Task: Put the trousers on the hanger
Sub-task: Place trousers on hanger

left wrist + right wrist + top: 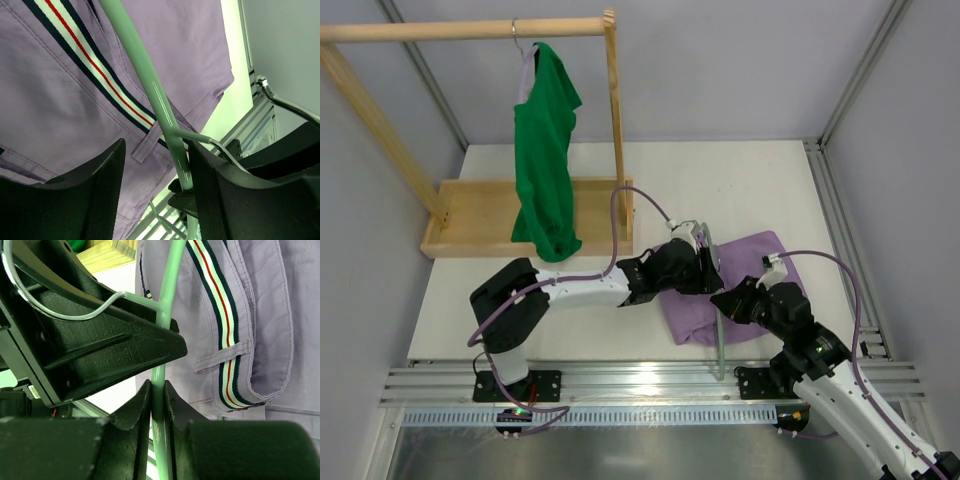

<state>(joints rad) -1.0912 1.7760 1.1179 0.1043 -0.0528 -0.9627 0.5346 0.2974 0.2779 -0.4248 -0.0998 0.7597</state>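
Observation:
The lilac trousers [745, 280] [60, 100] [265, 315] lie flat on the table right of centre, striped waistband showing. The thin mint hanger [719, 320] [150, 85] [167, 290] lies across their left part, one bar running toward the table's front edge. My right gripper [728, 300] [158, 390] is shut on that bar. My left gripper [705, 262] [157, 150] hangs just above the trousers with its jaws apart. The hanger's bar runs between them, close against the right finger [215, 190]. The wire hook [75, 315] curls past my left gripper's body.
A wooden rack [470, 28] with a tray base [470, 215] stands at the back left, a bright green top [545, 160] hanging from it. Metal rails [620, 385] run along the table's front edge. A frame post [855, 90] rises at the right.

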